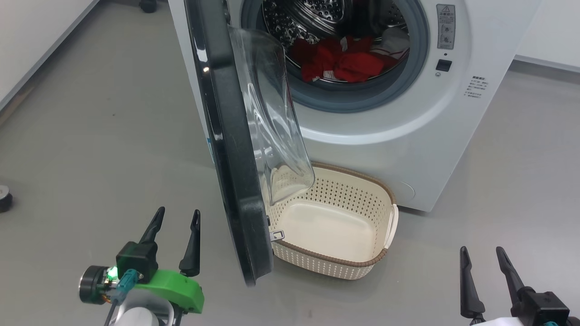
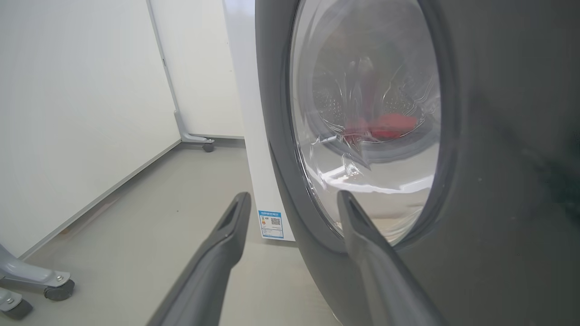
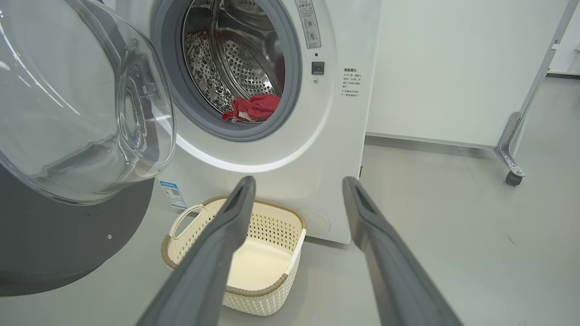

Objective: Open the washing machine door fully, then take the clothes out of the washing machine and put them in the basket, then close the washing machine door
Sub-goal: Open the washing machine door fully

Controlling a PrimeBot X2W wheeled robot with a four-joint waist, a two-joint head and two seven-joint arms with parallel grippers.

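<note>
The white washing machine fills the top of the head view, its door swung out toward me and seen nearly edge-on, glass bowl bulging right. Red clothes lie in the steel drum. The cream basket stands on the floor below the opening, partly under the door. My left gripper is open, left of the door's lower edge; in its wrist view the door looms close, with the fingers in front of its glass. My right gripper is open at the lower right, holding nothing. Clothes and basket also show ahead of it.
Grey floor lies all around. White partition walls stand left and right of the machine, on wheeled feet. A dark caster sits at the head view's left edge.
</note>
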